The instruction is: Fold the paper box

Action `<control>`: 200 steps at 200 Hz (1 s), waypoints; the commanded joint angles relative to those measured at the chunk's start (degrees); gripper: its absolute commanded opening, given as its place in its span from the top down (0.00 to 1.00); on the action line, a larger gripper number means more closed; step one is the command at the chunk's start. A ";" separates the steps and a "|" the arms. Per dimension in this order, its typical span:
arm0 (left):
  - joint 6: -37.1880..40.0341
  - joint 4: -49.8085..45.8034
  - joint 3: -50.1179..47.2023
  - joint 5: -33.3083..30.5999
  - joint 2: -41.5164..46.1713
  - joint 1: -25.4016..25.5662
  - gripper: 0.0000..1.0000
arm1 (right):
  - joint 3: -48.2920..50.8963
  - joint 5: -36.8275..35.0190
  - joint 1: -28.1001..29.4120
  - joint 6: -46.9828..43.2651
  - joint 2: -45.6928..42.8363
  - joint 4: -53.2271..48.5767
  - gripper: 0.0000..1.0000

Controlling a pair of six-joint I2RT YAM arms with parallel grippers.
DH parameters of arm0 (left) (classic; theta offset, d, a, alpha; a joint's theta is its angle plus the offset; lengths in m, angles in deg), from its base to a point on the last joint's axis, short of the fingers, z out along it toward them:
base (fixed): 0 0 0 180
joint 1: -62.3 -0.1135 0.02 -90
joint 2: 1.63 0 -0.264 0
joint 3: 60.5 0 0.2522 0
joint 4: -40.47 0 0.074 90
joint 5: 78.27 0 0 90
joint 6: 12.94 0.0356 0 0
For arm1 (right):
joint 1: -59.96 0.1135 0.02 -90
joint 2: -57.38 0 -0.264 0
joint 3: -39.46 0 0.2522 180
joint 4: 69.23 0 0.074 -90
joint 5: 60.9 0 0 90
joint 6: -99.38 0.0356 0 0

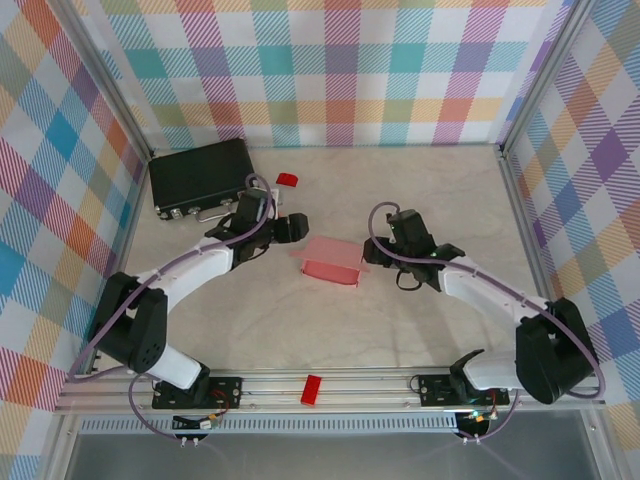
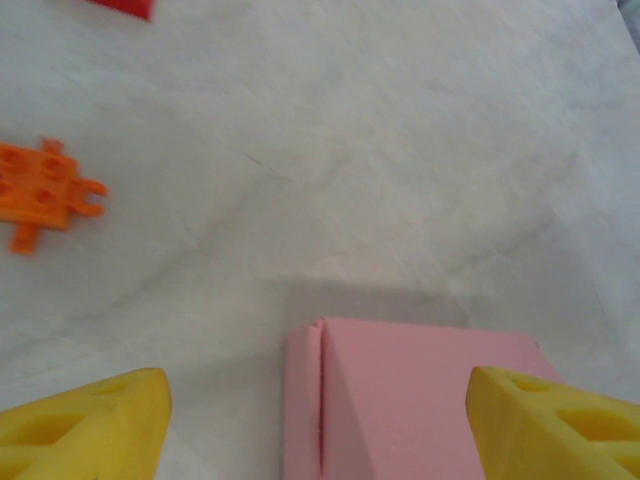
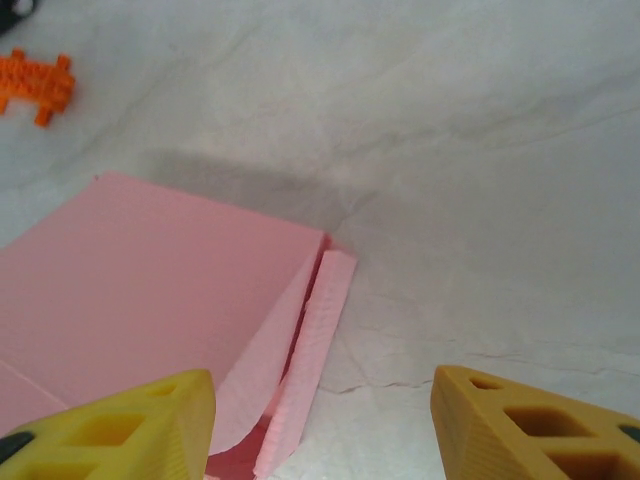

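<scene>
The paper box (image 1: 328, 260) lies about in the middle of the worktop (image 1: 250, 330), between my two claws. It looks to me nearly folded: a shallow pink box with the lid laid over.

The danger I see is at its ends. In the right wrist view one side flap (image 3: 318, 330) stands loose beside the lid, not tucked in, and the lid above it gapes a little. If I push this flap crooked, it may crease, or slide over the wall instead of going inside. The card is thin and light, so a push from one side alone would probably shove the whole box across the worktop, perhaps toward the black case (image 1: 200, 175) in the far left corner. Closing on it too hard could crush the walls.

My left claw (image 2: 315, 390) is wide open and holds nothing. The end of the box reaches under the right one of its yellow fingers (image 2: 90, 420), with free space only on the left. My right claw (image 3: 322, 390) is also open and empty. One of its fingers (image 3: 120, 420) is over the lid, and I cannot tell if it touches the card.
</scene>
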 commanded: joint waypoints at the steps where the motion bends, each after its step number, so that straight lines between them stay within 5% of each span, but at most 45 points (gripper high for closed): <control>1: 0.52 -0.85 0.58 7.12 -1.74 -0.55 0.23 | -1.15 6.72 -0.28 -0.21 2.58 1.95 0.40; 66: -1.55 2.41 -3.25 12.55 -6.73 0.07 0.33 | -1.42 9.77 0.09 -0.30 8.53 2.79 0.40; 200: -6.02 5.16 -9.12 8.81 -8.05 2.82 0.56 | -3.58 4.13 0.64 -0.87 11.23 -0.46 0.42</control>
